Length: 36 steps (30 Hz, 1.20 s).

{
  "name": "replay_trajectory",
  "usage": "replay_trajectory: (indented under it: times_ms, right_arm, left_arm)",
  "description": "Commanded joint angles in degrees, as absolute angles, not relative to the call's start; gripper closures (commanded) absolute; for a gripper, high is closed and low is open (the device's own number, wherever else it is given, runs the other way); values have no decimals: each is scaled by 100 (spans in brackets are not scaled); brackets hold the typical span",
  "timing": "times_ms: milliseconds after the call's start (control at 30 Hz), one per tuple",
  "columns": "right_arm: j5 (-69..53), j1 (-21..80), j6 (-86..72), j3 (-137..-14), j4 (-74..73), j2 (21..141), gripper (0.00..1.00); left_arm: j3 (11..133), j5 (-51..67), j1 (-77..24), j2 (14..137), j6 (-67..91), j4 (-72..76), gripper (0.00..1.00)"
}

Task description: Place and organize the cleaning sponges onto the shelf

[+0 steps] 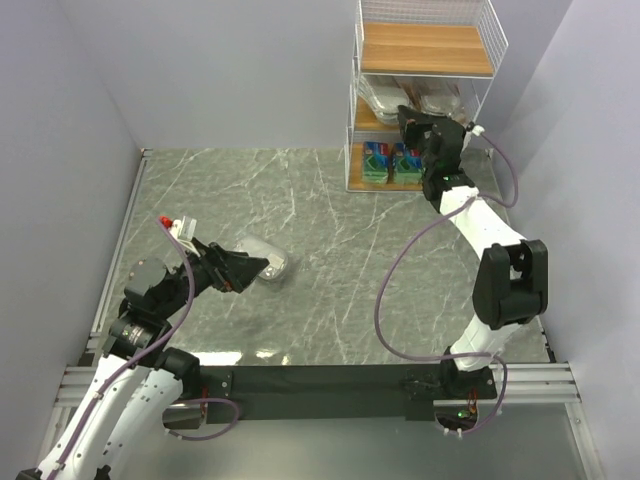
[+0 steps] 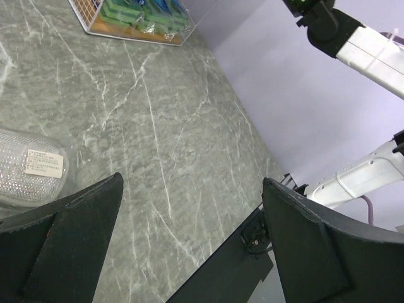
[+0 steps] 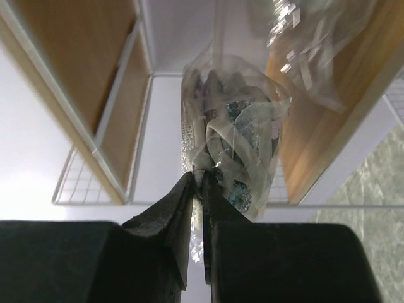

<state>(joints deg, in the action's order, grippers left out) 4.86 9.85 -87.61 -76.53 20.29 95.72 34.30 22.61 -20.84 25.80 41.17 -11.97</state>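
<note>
Sponges lie in three places. The right pincer (image 3: 197,180) is clenched on the clear wrap of a silvery pack (image 3: 233,145) and holds it at the middle tier of the shelf (image 1: 425,48), between the wooden boards. A second silvery pack (image 3: 309,44) rests on that tier just beside it. Green packs (image 1: 392,160) stand side by side on the bottom tier, at the far right corner of the desk (image 1: 330,230). The left pincer (image 2: 192,183) is released, jaws spread wide, well above the desk's near left part. A third silvery pack (image 2: 31,167) lies on the marble well below the fingers, outside the jaws.
</note>
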Motion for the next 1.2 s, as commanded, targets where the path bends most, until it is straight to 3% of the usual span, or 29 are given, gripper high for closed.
replay_trajectory:
  times_ms: [0, 733, 1167]
  right_arm:
    - [694, 1099, -8850, -7972, 2039, 9852, 100]
    - [1283, 1116, -8973, -6794, 3190, 9079, 100]
    - [1828, 1529, -9000, -7514, 3559, 9834, 100]
  left_arm:
    - [3560, 2267, -2109, 2558, 4025, -1178, 1]
    - [3419, 2276, -2109, 2505, 4017, -1177, 1]
    - [3384, 2329, -2109, 2443, 4104, -1169, 1]
